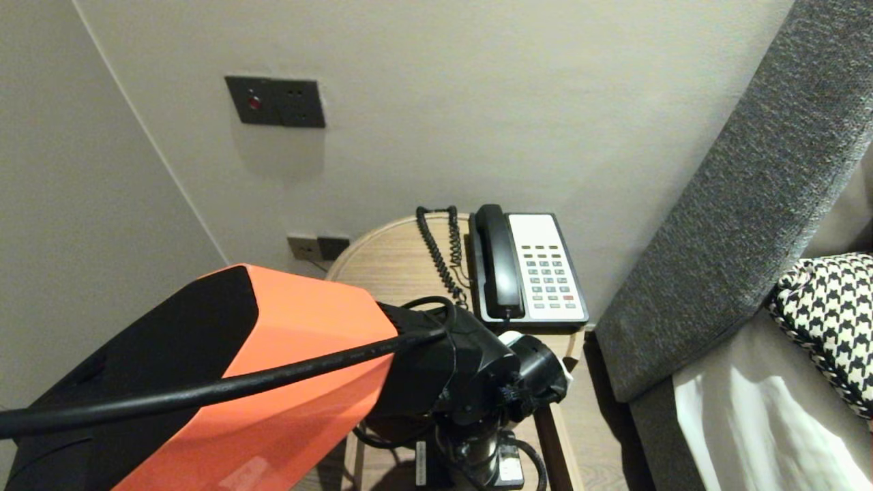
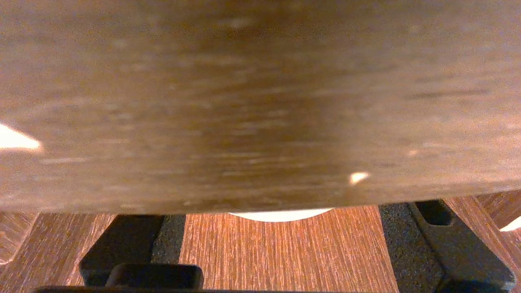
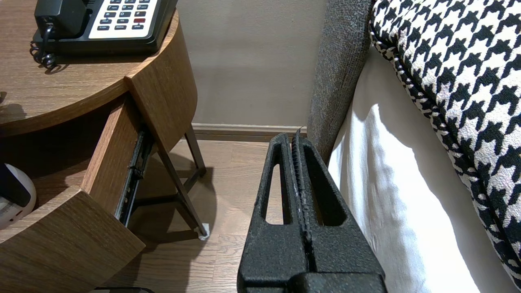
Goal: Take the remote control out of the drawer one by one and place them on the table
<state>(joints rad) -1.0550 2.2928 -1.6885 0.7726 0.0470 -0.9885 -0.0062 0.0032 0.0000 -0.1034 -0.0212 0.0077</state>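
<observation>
The grey headboard (image 1: 736,204) and the white bed (image 1: 743,436) fill the right side, with a houndstooth pillow (image 1: 832,314) on the bed. Beside them stands the round wooden table (image 1: 389,259), its drawer (image 3: 110,162) standing open on the robot's side.

The orange left arm (image 1: 273,354) slants up from the lower left of the head view. Its black wrist bends down over the open drawer at the table's near edge. The left gripper (image 2: 281,230) sits inside the drawer under the top, low over the drawer floor. Its fingers (image 2: 427,240) stand wide apart with the white thing between them, gripping it.

The phone (image 1: 539,269) sits at the far right of the top, handset in its cradle. The right gripper (image 3: 296,140) hangs parked beside the bed's edge above the floor, fingers pressed together and empty.

The white thing (image 3: 22,199) lies in the drawer, between the left gripper's fingers.

From the head, the left gripper is hidden beneath its own wrist. In the left wrist view the blurred table top covers all but a sliver of the white thing. In the right wrist view the frame edge cuts it off and something black overlaps it, so I cannot tell what it is.
</observation>
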